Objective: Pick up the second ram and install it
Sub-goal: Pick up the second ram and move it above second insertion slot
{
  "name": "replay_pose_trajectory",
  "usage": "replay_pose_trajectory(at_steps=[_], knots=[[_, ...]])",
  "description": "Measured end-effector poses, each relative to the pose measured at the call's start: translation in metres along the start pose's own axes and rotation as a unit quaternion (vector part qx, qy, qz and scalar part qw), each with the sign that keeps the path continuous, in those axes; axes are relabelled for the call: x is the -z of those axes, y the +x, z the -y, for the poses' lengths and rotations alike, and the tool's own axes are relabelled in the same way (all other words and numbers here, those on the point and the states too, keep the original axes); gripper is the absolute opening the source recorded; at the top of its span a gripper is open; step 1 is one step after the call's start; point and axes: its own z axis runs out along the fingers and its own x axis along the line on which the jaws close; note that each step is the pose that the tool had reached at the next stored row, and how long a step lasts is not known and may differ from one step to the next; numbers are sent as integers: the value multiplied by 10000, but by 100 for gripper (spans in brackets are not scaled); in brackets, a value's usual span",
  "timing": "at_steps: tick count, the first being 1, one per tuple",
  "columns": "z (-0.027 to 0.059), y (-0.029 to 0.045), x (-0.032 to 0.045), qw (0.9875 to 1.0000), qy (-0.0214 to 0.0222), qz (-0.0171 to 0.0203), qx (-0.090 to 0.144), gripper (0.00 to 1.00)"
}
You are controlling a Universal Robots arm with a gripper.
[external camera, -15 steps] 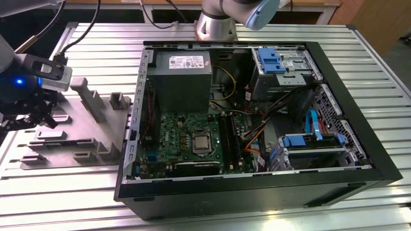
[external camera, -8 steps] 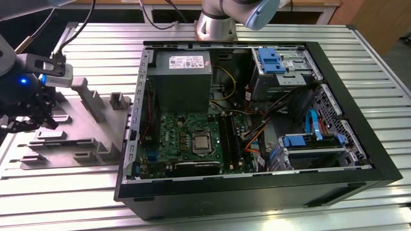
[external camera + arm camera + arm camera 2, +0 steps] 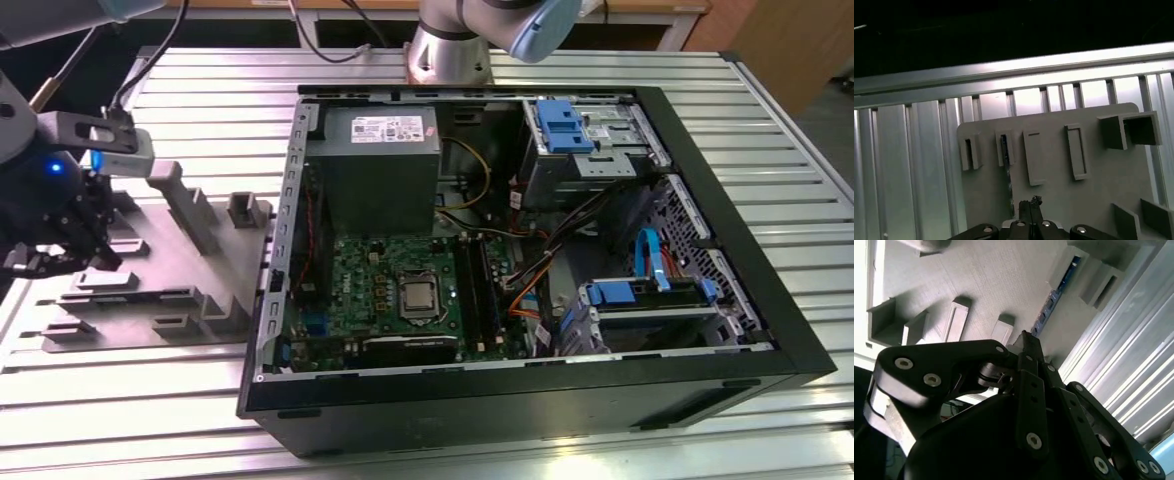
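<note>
Grey plastic lies under my gripper (image 3: 60,245), which hangs at the far end of the scene at the exterior view's left, above the outer edge of the holder plate (image 3: 147,272). In both wrist views its two black tips (image 3: 1026,337) (image 3: 1029,204) stand pressed together with no gap between them, so I read the tool as clenched, with nothing clamped that I can see. The second ram (image 3: 1050,299) stands on its thin edge on that plate, a dark bluish strip running straight out from just ahead of my tips; in the first wrist view it (image 3: 1008,182) passes just to one side of them, and its far end sits in a slotted holder block (image 3: 1004,148). I cannot tell whether the tips touch it. More grey blocks rise from the plate beyond the stick. The plate rests on a ribbed aluminium table (image 3: 160,380). Well away from my tool, towards the exterior view's right, the open black computer case (image 3: 787,340) lies on its side. Inside it, the part nearest me holds the grey power-supply box (image 3: 380,160) and the green motherboard (image 3: 360,275) with its long black slots (image 3: 478,285); farther off are the drive cages with blue brackets (image 3: 561,125).
</note>
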Motion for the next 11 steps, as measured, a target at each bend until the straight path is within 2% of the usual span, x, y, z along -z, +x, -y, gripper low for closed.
replay_pose_trajectory(at_steps=[3,7,11], knots=[[1,0,-15,9996,-7,-12,269,10],[1,1,-31,9982,-17,-28,602,10],[1,2,-41,9981,-15,-33,610,10]])
